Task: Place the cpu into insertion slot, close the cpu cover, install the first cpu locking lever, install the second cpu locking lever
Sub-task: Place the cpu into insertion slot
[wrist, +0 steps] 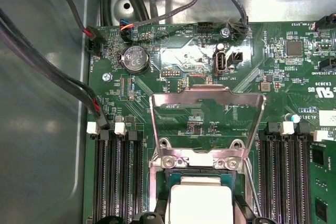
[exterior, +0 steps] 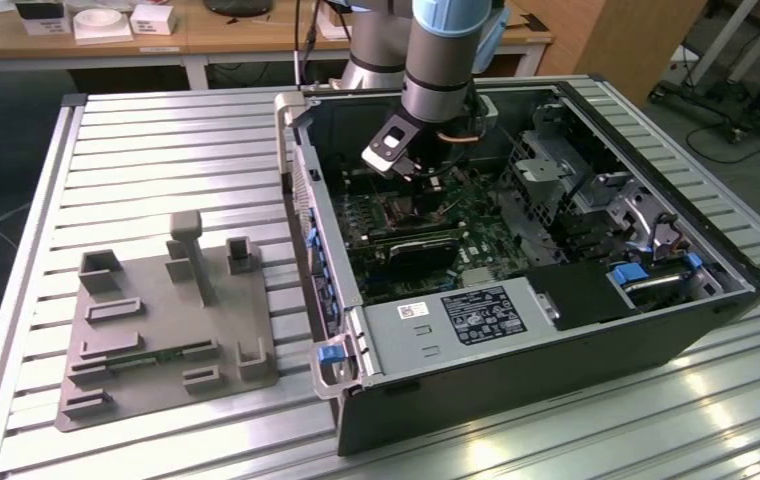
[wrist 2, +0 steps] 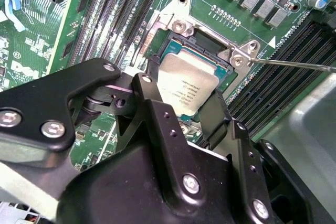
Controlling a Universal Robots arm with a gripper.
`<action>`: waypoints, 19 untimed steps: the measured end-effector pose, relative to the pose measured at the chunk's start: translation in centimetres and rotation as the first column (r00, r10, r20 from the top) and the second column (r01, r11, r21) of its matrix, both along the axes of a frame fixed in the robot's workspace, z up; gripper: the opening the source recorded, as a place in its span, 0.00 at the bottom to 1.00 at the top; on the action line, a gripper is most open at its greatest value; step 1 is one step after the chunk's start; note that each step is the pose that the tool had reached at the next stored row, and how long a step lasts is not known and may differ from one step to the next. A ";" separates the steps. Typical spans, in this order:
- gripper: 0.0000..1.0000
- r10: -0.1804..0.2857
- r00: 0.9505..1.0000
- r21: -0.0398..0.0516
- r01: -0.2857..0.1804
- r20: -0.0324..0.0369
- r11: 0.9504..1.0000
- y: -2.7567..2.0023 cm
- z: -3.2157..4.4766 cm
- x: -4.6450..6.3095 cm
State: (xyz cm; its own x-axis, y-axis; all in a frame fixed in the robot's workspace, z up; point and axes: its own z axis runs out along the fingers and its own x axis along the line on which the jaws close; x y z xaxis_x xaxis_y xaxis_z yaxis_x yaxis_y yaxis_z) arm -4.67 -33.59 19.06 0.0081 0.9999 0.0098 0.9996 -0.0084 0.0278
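Note:
My gripper (exterior: pixel 420 180) reaches down into the open computer case, over the green board. The cpu (wrist 2: pixel 184 77), a small square chip with a silver-grey top, sits at the insertion slot (wrist 2: pixel 178 24), whose silvery rim frames it. One black finger stands against each side of the chip, so my gripper (wrist 2: pixel 181 88) is shut on the cpu. In the first wrist view the cpu (wrist: pixel 201 198) lies just before the hinge of the cpu cover (wrist: pixel 241 99), which stands raised and open. A thin locking lever (wrist 2: pixel 294 65) sticks out sideways from the slot's corner.
Long black memory slots (wrist: pixel 118 177) run on both sides of the socket. A coin battery (wrist: pixel 137 59) and black cables (wrist: pixel 52 72) lie beyond the cover. The case's walls (exterior: pixel 303 200) ring the board. A grey fixture plate (exterior: pixel 167 320) lies on the slatted table, at the exterior view's left.

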 end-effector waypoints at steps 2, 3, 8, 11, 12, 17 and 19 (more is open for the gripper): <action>0.55 0.000 1.000 0.000 0.000 0.000 1.000 0.00 -0.01 0.0; 0.55 0.000 1.000 0.000 0.000 0.000 1.000 0.00 -0.02 0.0; 0.56 0.000 1.000 -0.001 0.000 0.001 1.000 0.01 -0.04 0.0; 0.62 0.000 1.000 -0.003 0.000 0.001 1.000 0.02 -0.05 0.0; 0.62 0.000 1.000 -0.004 0.000 0.000 1.000 0.01 -0.03 0.0; 0.62 0.000 1.000 -0.005 0.000 0.000 1.000 0.00 0.35 0.0; 0.62 0.000 1.000 -0.004 0.000 0.000 1.000 0.01 0.50 0.0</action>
State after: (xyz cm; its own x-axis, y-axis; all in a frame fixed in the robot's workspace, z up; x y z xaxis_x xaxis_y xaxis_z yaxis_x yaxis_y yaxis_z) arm -4.66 -33.58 19.56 0.0083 1.0000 0.0053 0.9996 -0.0084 0.0280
